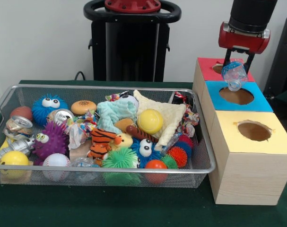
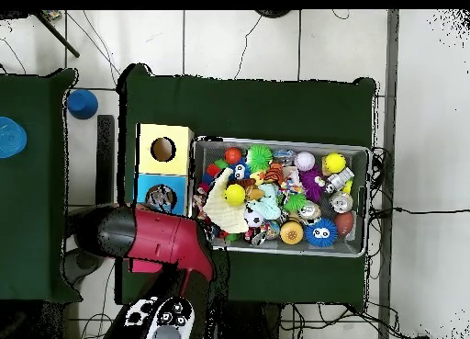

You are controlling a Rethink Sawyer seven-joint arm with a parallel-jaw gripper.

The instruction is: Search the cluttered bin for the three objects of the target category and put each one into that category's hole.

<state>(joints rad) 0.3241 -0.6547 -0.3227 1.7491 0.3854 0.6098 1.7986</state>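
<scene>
My gripper [image 1: 238,65] hangs at the right of the front view, shut on a see-through bluish plastic bottle [image 1: 235,74]. It holds the bottle just above the round hole [image 1: 236,96] of the blue-faced box [image 1: 259,100]. The silver wire-mesh bin [image 1: 110,169] stands left of the boxes, full of toys. Another see-through thing [image 1: 84,163] lies near its front wall. In the overhead view the red arm [image 2: 170,243] reaches over the boxes, and the bottle shows over the blue box's hole [image 2: 162,198]. The bin [image 2: 368,197] lies to the right there.
The red-faced box [image 1: 208,66] stands behind the blue one and the yellow-faced box [image 1: 256,142] in front of it. The bin holds dented cans [image 1: 63,115], rope toys [image 1: 188,124], spiky balls, a yellow ball [image 1: 150,121] and a cloth. The robot's pedestal [image 1: 131,42] stands behind.
</scene>
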